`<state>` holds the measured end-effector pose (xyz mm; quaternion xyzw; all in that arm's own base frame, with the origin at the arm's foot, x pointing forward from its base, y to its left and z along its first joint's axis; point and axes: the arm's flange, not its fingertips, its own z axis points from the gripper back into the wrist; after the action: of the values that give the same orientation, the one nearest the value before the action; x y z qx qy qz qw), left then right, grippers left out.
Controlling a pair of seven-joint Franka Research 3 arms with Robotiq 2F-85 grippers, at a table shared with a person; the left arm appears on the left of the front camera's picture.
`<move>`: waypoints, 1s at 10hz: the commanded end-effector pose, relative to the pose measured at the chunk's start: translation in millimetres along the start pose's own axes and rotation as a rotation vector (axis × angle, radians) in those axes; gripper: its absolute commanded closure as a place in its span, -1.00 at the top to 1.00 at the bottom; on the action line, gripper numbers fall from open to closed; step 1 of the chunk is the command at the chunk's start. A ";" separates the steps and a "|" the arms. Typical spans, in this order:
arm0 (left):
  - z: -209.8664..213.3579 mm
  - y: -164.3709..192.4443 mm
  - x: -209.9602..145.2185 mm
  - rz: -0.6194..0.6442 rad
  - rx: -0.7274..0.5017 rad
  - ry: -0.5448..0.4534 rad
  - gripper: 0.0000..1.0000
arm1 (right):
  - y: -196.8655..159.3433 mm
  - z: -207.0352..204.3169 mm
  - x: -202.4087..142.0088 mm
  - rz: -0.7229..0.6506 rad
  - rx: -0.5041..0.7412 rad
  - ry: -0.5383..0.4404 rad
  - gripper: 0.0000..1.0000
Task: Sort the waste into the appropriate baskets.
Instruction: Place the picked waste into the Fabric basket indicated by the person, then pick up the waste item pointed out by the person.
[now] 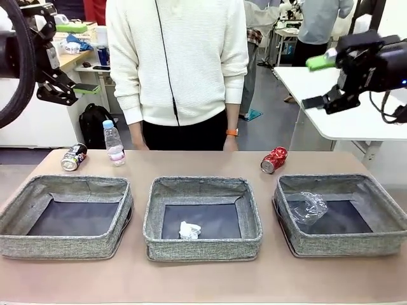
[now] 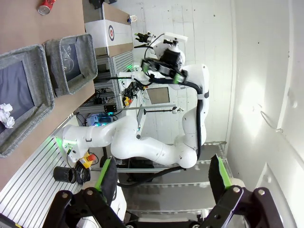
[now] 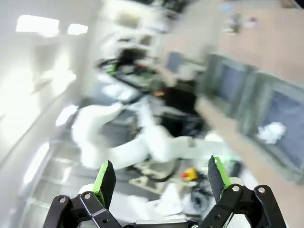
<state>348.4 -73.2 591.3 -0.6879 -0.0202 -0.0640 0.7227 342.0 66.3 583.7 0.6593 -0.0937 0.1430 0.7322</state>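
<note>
The left fingers [image 1: 85, 89], upper left, and the right fingers [image 1: 320, 62], upper right, stand wide apart and empty, high over the bench [image 1: 203, 279]. The paper ball [image 1: 189, 230] lies in the middle basket [image 1: 203, 246], the plastic bag [image 1: 308, 206] in the right basket [image 1: 346, 244]. The dark can [image 1: 74, 157] and bottle [image 1: 114, 143] lie at centre left and the red can [image 1: 274, 159] at centre right, just behind the baskets. The best move is probably straight down on the red can, straddling its width, clear of the basket wall.

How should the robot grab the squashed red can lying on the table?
Probably across the middle of the crushed red can, coming straight down from above. It lies on its side on the table, just behind the right-hand basket. That leaves its top and long sides free to pinch, while its ends point slantwise.
</note>
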 end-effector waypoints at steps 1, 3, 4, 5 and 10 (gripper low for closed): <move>2.4 0.9 -1.6 -0.021 0.004 0.015 1.00 | 21.3 2.2 -4.6 -0.387 0.164 0.074 1.00; 2.4 0.9 -1.6 -0.021 0.004 0.015 1.00 | 0.0 0.0 0.0 0.000 0.000 0.000 1.00; 2.4 0.9 -1.6 -0.021 0.004 0.015 1.00 | 0.0 0.0 0.0 0.000 0.000 0.000 1.00; 2.4 0.9 -1.6 -0.021 0.004 0.015 1.00 | 0.0 0.0 0.0 0.000 0.000 0.000 1.00; 2.4 0.9 -1.6 -0.021 0.004 0.015 1.00 | 0.0 0.0 0.0 0.000 0.000 0.000 1.00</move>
<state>348.5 -73.3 591.2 -0.6879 -0.0199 -0.0640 0.7227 340.0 65.6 582.4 0.6636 -0.0823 0.1351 0.7312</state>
